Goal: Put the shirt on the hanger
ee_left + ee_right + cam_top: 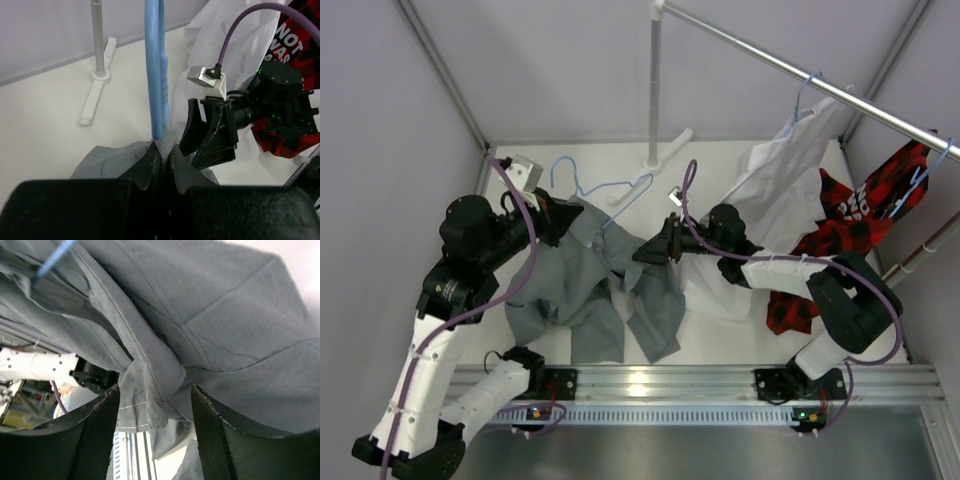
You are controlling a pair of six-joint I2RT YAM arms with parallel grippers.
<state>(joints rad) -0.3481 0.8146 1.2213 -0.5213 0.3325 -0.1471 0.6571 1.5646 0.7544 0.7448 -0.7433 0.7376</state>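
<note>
Currently the shirt (585, 290) hangs crumpled from the left gripper, above the table (720, 165), left of centre in the top view, with its lower parts spread toward the bottom edge. Its upper part is bunched at the hanger (620, 188). The hook and one arm of the hanger lie bare above the cloth, and the other arm runs down into the fabric. The hanger is judged only partly inserted.

- Left gripper (163, 150): fingers are pressed together on a tuft of grey cloth just where the blue wire rises, at lower centre of the left wrist view. Whether the wire itself is pinched cannot be told. The hold is probably kept so that cloth and hanger do not slide apart while the other side is worked.
- Right gripper (156, 390): jaws stand apart, straddling a stitched fold of the shirt at lower centre of the right wrist view. No clamp is seen. Contact with the pads cannot be told. The fold is likely meant to be taken and drawn over the bare arm.

Beyond, a white shirt (790, 160) and a red-and-black garment (850, 215) hang from the rail (770, 60) at upper right, well apart from the work.
</note>
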